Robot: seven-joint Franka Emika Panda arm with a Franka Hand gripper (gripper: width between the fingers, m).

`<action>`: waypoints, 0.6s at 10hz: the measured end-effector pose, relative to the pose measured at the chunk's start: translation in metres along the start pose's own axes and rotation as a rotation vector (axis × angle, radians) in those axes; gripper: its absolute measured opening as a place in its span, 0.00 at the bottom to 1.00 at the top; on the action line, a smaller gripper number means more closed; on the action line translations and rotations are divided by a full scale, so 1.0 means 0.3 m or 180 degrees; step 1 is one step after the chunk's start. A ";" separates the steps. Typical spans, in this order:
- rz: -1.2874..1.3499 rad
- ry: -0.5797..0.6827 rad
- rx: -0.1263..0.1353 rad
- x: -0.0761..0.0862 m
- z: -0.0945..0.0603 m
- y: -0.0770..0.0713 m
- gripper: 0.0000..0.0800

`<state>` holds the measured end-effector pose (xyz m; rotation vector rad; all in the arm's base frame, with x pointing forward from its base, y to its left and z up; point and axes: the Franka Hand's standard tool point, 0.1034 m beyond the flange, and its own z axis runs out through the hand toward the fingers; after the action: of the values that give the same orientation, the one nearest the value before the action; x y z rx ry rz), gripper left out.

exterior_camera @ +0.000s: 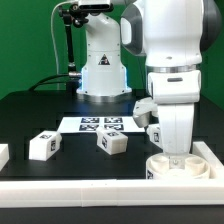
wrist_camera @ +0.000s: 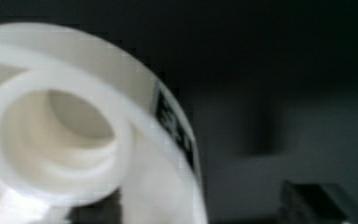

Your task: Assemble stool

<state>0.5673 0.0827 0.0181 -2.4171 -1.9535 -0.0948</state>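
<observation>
Your work surface is a black table (exterior_camera: 40,115) with a green wall (exterior_camera: 25,40) behind it. The arm's white base (exterior_camera: 103,70) stands at the back, in the middle. In front of the base lies one marker board (exterior_camera: 100,125), flat on the table. White rim bars (exterior_camera: 90,190) run along the near edge and turn up at both sides.

You can count one seat (exterior_camera: 163,171). It lies in the near corner at the exterior view's right, just inside the bars and directly under the arm. In the wrist view the seat (wrist_camera: 149,185) fills the left half of the picture, blurred, showing one round socket (wrist_camera: 60,130) and the edge of a tag on its side.

You have three legs in view. One leg (exterior_camera: 42,146) lies at the exterior view's left, and a second leg (exterior_camera: 112,143) lies near the middle. Both are just in front of the board and well apart from the seat. The third leg (exterior_camera: 145,109) is partly hidden beside the arm.

The gripper (exterior_camera: 178,157) points straight down onto the seat. Its fingertips are at the seat's top, but you cannot tell from either view how wide the jaws stand or whether they are moving.
</observation>
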 end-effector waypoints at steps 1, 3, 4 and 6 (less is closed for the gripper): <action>0.0012 -0.0015 0.0008 -0.003 -0.021 -0.006 0.66; 0.0031 -0.0027 -0.0031 0.002 -0.081 0.010 0.80; 0.0076 -0.0023 -0.0062 0.004 -0.105 0.011 0.80; 0.0247 -0.0008 -0.0162 -0.005 -0.162 -0.007 0.81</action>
<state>0.5635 0.0786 0.0665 -2.5227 -1.8781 -0.1410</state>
